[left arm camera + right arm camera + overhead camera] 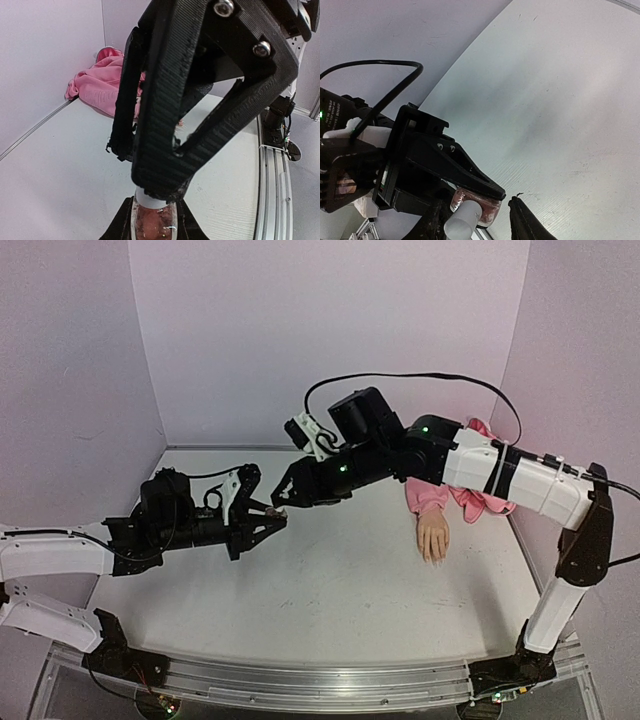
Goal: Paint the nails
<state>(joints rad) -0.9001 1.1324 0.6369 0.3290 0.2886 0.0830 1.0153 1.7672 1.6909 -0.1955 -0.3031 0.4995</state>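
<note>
Bottle (152, 223) in left fingers (116, 229); right fingers (525, 223) straddle cap (462, 224).

Before you: a white tabletop (330, 590) boxed in by pale lilac walls (330, 330). A crumpled pink sleeve (432, 496) lies at its far right. A small pinkish polish bottle (480, 206) with a white cap (461, 223) sits left of centre.

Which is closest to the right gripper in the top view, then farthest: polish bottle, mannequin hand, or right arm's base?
1. polish bottle, at the right gripper's tips, left of centre.
2. mannequin hand, on the right.
3. right arm's base, near right corner.
</note>
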